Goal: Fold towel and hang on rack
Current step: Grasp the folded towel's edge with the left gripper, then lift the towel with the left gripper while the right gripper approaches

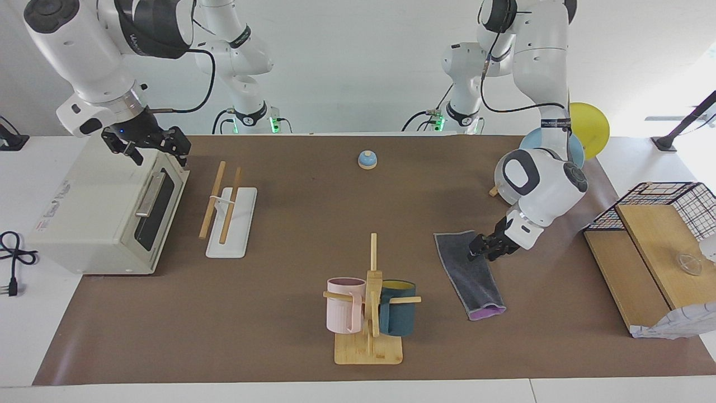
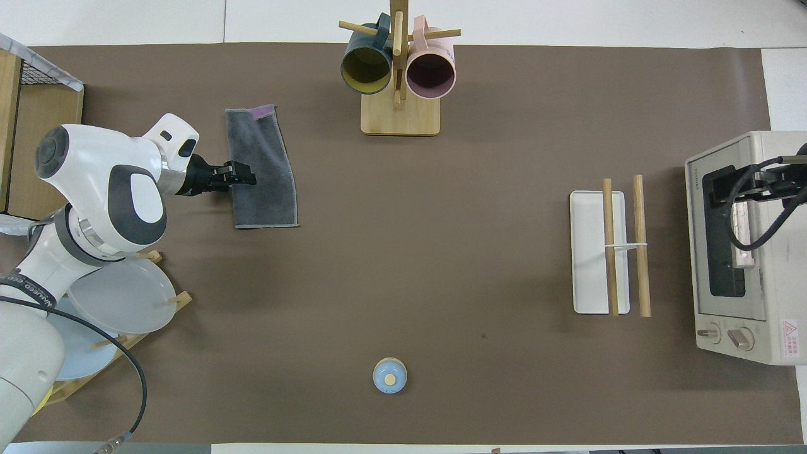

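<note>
The left pincer [image 1: 482, 250] sits low at the long edge of the towel [image 1: 470, 274]. On the overhead view's clock it meets the cloth at the cloth's nine o'clock side, about halfway along. It is open and does not have the cloth pinched yet. Whether it is closing cannot be told.

The towel lies flat on the counter [image 1: 307, 212] as a narrow strip. It is at about ten o'clock from the counter's middle in that same view, dark grey face up. A sliver of purple shows at its twelve o'clock end.

I judge it light, limp and not fragile. It will sag and may unfold when lifted, so a pinch should catch every layer along that long edge. Held near mid-length, it should hang evenly over a rod.

The rack [image 1: 235, 235] stands well apart at three o'clock, its two wooden rods bare.

The right pincer [image 1: 146, 146] waits with its jaws apart over the toaster oven [image 1: 95, 207], at the three o'clock end of the counter.

The oven carries a small brand mark, a side label and a red warning sticker. The left arm wears a lettered black band. None of this writing can be read.
</note>
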Robot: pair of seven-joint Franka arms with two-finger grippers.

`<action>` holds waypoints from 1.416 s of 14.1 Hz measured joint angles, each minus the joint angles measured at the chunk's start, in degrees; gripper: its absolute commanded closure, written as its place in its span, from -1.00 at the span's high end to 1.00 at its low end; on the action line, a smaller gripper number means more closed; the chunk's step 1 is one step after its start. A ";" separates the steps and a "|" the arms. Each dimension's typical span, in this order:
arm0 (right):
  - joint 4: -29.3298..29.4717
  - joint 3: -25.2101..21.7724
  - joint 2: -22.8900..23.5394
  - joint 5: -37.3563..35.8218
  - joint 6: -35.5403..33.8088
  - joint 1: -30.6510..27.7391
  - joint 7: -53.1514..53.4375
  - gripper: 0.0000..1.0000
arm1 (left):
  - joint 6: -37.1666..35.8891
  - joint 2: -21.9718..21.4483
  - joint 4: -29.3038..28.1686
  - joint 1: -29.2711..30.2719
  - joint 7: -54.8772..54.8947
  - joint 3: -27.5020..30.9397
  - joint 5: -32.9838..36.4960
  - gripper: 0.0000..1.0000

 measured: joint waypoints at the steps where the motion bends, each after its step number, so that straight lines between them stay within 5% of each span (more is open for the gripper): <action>1: 0.00 0.00 0.00 0.00 0.00 0.00 0.00 1.00 | 0.03 0.05 0.00 -0.01 0.00 0.00 0.00 0.13; 6: 0.00 0.00 0.00 0.00 0.00 0.00 0.00 1.00 | 0.03 0.27 -0.08 -0.47 0.07 -0.01 0.00 -0.21; 9: 0.00 0.00 0.00 0.00 0.00 0.00 0.00 1.00 | 0.02 0.39 -0.19 -0.76 0.09 -0.06 0.00 -1.00; 20: 0.00 0.22 -0.12 0.41 0.00 1.81 -1.34 1.00 | -2.20 0.50 1.50 -1.04 -1.52 0.06 -0.46 -1.00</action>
